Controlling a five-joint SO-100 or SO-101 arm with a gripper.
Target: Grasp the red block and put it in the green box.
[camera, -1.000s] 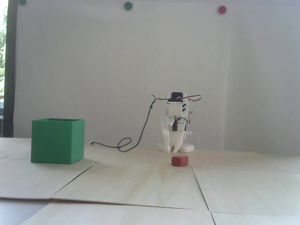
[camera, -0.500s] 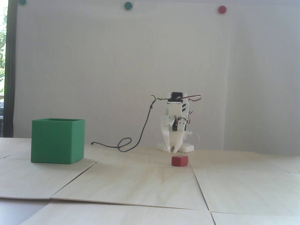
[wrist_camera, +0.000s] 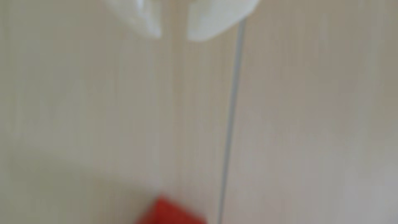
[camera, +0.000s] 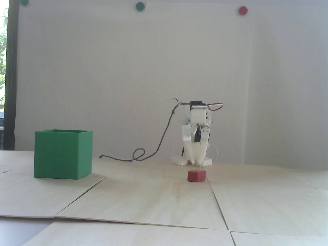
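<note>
The red block (camera: 196, 176) is a small cube lying on the pale wood table, in front of the white arm. My gripper (camera: 195, 163) points down just behind the block, its tips close above the table, apart from the block. The blurred wrist view has the gripper (wrist_camera: 174, 37) at the top edge, slightly open, with a narrow strip of table between the white fingertips (wrist_camera: 150, 25) and nothing held. The red block (wrist_camera: 172, 212) is at that view's bottom edge. The green box (camera: 62, 153) stands at the left, open side up, far from the gripper.
A dark cable (camera: 159, 143) loops over the table from the arm toward the box. Seams (camera: 217, 205) run between the table's wood panels. Green dots (camera: 140, 6) and a red dot (camera: 243, 10) are on the white wall behind.
The arm has turned a little to the right. The cable loop has shifted with it. Block and box have not moved.
</note>
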